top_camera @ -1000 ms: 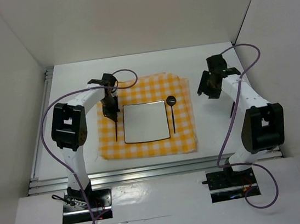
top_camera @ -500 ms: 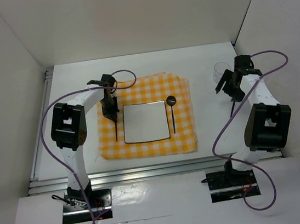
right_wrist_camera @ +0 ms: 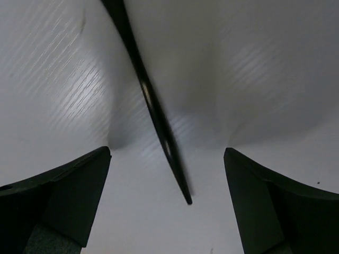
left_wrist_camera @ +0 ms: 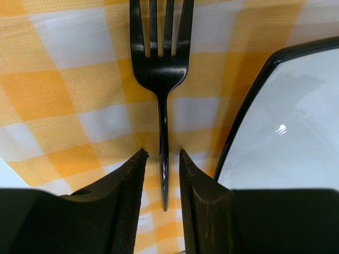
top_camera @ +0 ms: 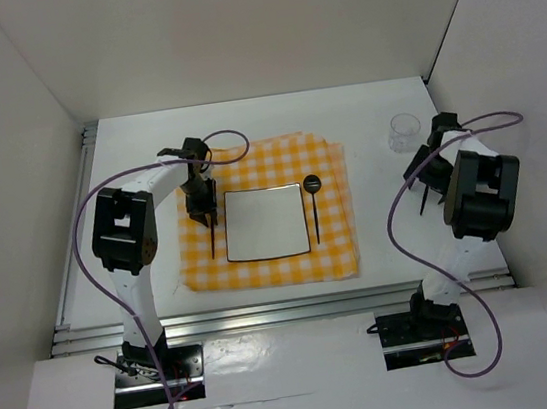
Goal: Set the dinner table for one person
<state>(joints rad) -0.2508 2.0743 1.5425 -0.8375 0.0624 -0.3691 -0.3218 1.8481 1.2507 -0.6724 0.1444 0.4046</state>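
Right hand farther right (jaws wider)

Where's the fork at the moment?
In the overhead view the fork lies on the checked cloth, just left of the white plate, with the left gripper straddling its handle.

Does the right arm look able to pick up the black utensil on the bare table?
Likely yes. The right end effector hangs directly over the black utensil with its jaws wide on either side. Nothing lies between them, and the glass stands apart.
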